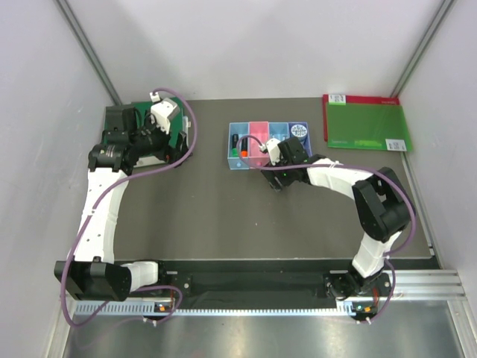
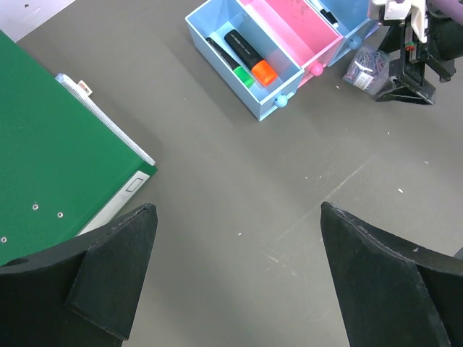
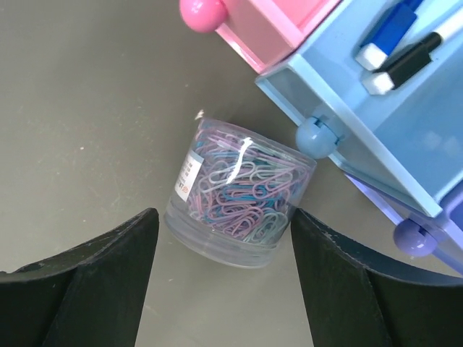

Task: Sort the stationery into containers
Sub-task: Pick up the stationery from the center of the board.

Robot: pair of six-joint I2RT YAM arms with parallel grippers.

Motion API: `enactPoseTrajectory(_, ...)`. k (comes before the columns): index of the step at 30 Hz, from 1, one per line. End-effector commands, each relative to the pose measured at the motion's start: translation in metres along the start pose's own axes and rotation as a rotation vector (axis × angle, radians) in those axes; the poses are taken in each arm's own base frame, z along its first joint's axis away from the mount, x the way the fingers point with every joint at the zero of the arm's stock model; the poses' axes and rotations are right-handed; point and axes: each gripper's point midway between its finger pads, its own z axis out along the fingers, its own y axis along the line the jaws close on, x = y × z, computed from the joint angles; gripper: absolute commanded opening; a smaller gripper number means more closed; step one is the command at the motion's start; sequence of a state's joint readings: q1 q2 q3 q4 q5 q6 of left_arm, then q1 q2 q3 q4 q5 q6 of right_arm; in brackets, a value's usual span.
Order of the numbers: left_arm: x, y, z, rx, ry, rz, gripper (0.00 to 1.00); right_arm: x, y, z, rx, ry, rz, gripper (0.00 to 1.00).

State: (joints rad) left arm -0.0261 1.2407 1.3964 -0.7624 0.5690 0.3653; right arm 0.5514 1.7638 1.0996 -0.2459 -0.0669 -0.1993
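The right hand [image 3: 223,217] is low over the worktop [image 1: 216,209], just near of the row of trays [image 1: 257,128]. Its fingers [image 3: 94,275] are spread about as wide as the clear clip box [image 3: 235,199], which sits between them. It is a see-through tub full of coloured paper clips. A sliver of worktop shows between one finger and the box. On the other side I cannot tell whether the finger touches it. The box rests on the worktop, close against the knobs on the near side of the pink tray [image 3: 268,29] and the light blue tray [image 3: 405,137] beside it. That blue tray holds the blue-white pen [image 3: 394,29] and the black-white marker [image 3: 405,61].

Over at the far left, the left hand [image 2: 237,210] is spread wide and holds nothing. It hangs above bare worktop beside the green folder [image 2: 51,159], well apart from the trays. The leftmost tray [image 2: 217,43] holds the two highlighters, orange cap [image 2: 249,56] and green cap [image 2: 242,76].
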Motion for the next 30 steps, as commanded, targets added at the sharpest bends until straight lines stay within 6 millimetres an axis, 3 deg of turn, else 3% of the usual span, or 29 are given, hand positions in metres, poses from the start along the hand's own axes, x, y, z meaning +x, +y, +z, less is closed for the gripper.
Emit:
enactPoseTrajectory(1,-0.015,-0.004,-0.006,0.003,-0.066,0.04,0.99,-0.01,-0.006,0.002,0.062,-0.034,0.01,0.71)
enactPoseTrajectory(7,-0.016,-0.005,-0.006,0.01,-0.073,0.038,0.99,-0.008,-0.011,0.001,0.094,-0.029,0.011,0.49)
enactPoseTrajectory(12,-0.018,-0.006,-0.007,0.014,-0.08,0.039,0.99,-0.016,-0.012,-0.011,0.101,-0.031,-0.021,0.46)
enactPoseTrajectory(17,-0.013,-0.01,-0.005,0.039,-0.067,0.048,0.99,-0.016,-0.008,-0.037,0.096,-0.024,-0.152,0.47)
enactPoseTrajectory(22,0.008,-0.021,0.007,0.132,-0.024,0.081,0.99,-0.016,-0.004,-0.069,0.073,-0.056,-0.263,0.45)
enactPoseTrajectory(26,0.026,-0.034,0.023,0.258,0.027,0.011,0.99,-0.011,-0.002,-0.094,0.072,-0.07,-0.314,0.42)
enactPoseTrajectory(30,0.021,-0.057,0.034,0.452,0.02,-0.089,0.99,-0.02,-0.001,-0.131,0.105,-0.171,-0.383,0.4)
